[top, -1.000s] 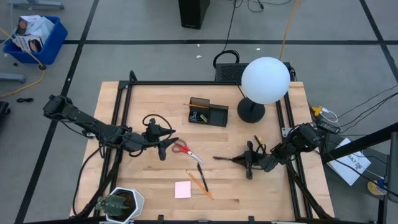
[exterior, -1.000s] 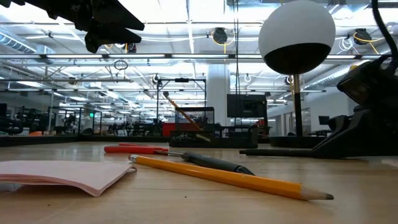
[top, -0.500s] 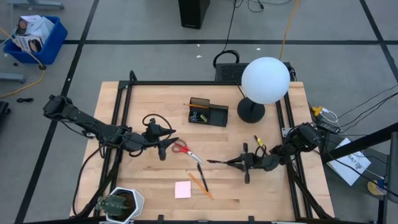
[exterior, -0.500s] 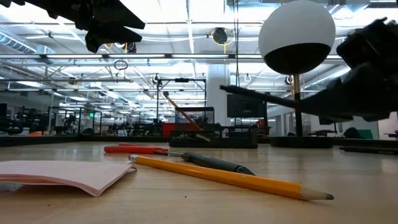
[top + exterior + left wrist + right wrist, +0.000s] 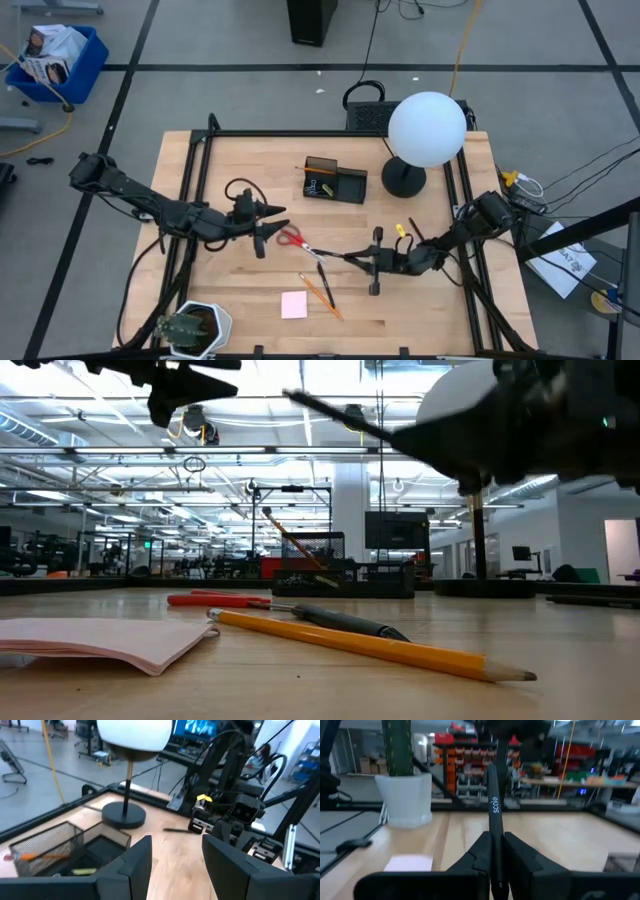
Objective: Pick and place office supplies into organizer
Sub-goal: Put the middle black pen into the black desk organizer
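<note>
Right hand (image 5: 372, 259): closed on a black pen (image 5: 494, 822), held by the lower barrel, point sticking out ahead, over mid-counter (image 5: 250, 310).
Pen: judged light, stiff, smooth-barrelled, so liable to pivot in a narrow pinch. Best gripped mid-barrel, not near one end as here. Marked "scole" in pale lettering along the barrel; no other writing legible.
Left hand (image 5: 275, 214): open, empty, hovering just beside the scissors (image 5: 293, 238), left of centre.
Scissors: red handles, rigid, heavier at the handle end. Best taken across the closed blades near the pivot.
Pencil (image 5: 321, 297) and second pen (image 5: 323, 282): lying crossed toward the near edge; thin, prone to roll.
Pad (image 5: 294, 305): pink, flat by the near edge; soft, hard to get fingers under.
Organizer (image 5: 335, 182): black mesh, toward the far edge, beside the lamp (image 5: 427, 130); already holding an orange pencil.
</note>
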Motion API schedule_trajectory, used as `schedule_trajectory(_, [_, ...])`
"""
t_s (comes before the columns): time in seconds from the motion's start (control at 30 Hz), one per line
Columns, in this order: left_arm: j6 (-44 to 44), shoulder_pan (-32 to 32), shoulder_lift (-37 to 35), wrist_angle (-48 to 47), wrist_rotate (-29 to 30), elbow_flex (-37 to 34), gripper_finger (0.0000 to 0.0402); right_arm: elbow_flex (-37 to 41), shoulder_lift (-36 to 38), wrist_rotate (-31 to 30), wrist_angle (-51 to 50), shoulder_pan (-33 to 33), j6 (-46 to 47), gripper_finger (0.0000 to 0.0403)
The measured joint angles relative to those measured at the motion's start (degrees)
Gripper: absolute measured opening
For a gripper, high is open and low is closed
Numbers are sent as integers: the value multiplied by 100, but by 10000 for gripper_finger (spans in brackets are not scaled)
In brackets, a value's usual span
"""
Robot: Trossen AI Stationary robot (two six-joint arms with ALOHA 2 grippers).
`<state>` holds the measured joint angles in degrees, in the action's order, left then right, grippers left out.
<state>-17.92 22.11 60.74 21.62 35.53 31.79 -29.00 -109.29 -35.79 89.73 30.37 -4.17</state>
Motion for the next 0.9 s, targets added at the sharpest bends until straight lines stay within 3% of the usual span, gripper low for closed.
schedule_trajectory(0.33, [130,0,-1,225,61,1,179,-102,813,-2,-5,0,-995,26])
schedule_trajectory(0.9, [-125,-28,1,316,100,0,179,-101,1068,0,-312,7,-976,25])
